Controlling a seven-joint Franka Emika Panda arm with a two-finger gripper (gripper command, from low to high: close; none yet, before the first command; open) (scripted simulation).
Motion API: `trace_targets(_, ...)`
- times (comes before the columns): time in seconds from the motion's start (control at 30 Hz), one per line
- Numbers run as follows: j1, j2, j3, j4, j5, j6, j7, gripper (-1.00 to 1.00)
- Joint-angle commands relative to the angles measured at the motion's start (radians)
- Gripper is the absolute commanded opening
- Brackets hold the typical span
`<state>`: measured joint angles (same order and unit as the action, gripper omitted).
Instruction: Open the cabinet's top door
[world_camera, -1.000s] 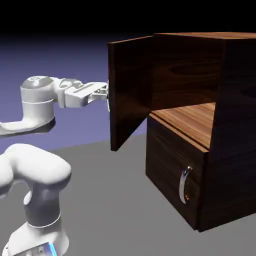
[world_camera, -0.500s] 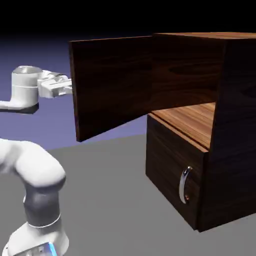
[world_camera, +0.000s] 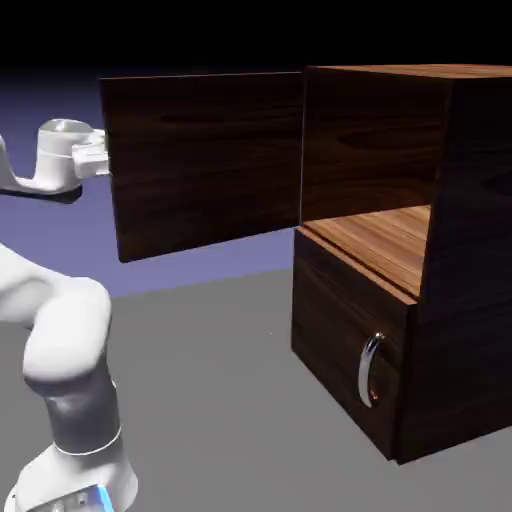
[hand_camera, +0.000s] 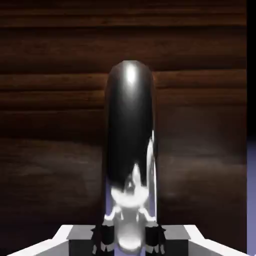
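We see crisp but dim pictures: bright highlights on the white arm (world_camera: 70, 345), deep shadow across the cabinet (world_camera: 470, 220), and glare on the silver handle (hand_camera: 130, 135).

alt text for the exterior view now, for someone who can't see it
A wooden cabinet's top door stands wide open, the white arm's gripper at its outer edge; the lower panel, with its curved silver handle, is closed.
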<state>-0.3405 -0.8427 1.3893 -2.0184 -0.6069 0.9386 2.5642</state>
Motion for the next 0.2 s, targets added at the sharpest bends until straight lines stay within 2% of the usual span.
trace_targets(0.0, -0.036, -0.006, 0.023, 0.03, 0.008, -0.018, -0.006, -1.0)
trace_targets(0.17, -0.182, -0.04, 0.106, 0.156, 0.037, -0.088, -0.038, -1.0)
